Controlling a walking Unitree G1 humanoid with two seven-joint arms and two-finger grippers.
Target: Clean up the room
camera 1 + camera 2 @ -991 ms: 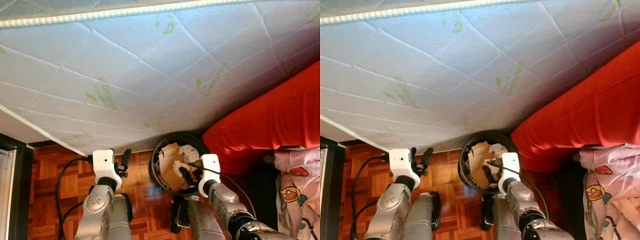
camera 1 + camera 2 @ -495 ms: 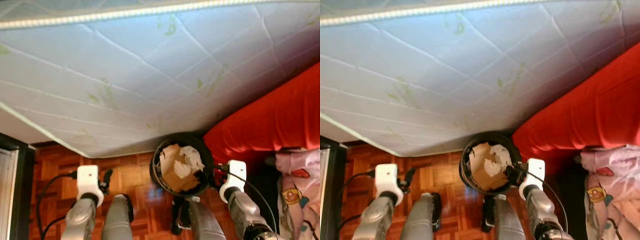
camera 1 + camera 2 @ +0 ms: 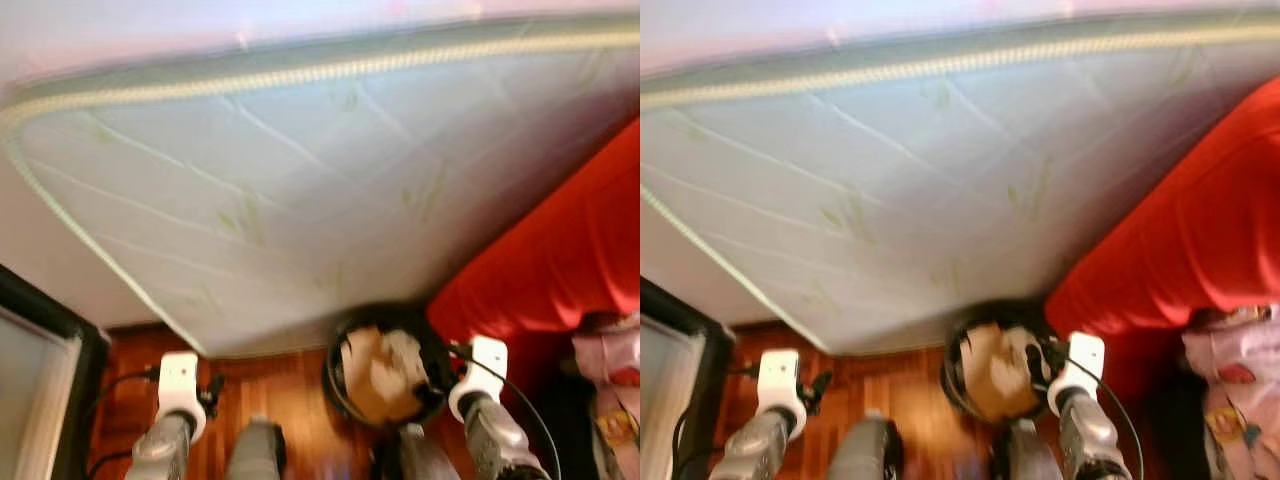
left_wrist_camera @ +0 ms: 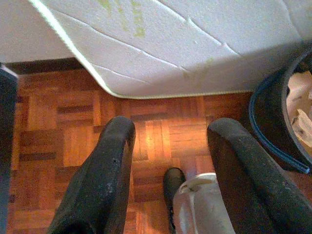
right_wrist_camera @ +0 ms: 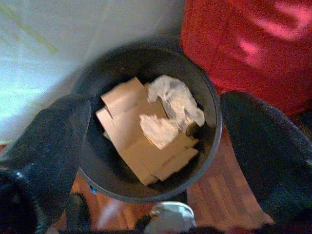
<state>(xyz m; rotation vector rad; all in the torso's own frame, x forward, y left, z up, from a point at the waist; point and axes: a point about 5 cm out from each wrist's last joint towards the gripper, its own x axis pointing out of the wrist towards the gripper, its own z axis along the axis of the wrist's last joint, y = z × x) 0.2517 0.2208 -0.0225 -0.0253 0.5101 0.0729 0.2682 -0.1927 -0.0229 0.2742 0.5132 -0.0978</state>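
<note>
Two end effectors, both with fingers spread wide and nothing held. Right end effector (image 5: 156, 161) just above the black bin (image 5: 207, 146), near its rim on the side of the red cover (image 5: 243, 44). Left end effector (image 4: 170, 161) over bare wood floor (image 4: 63, 122), off the corner of the white mattress (image 4: 195, 34).

Bin on the floor, tucked against the mattress edge, touching or nearly touching the red cover. Inside: brown cardboard pieces (image 5: 131, 131) with crumpled white paper (image 5: 173, 105) on top.

Best way on, as a guess: rubbish looks safely in, so lift the right arm straight up and clear. No bumping the rim, or the bin may tip. Then look round for more mess, maybe the pink cloth (image 3: 605, 350) at the far right.

Hard to see: head views blurry, so small things lost. Bin bottom hidden under the cardboard. Pink cloth cut off at the picture edge. Floor under the mattress hidden. Dark frame (image 3: 40, 340) at the left, unclear what.
</note>
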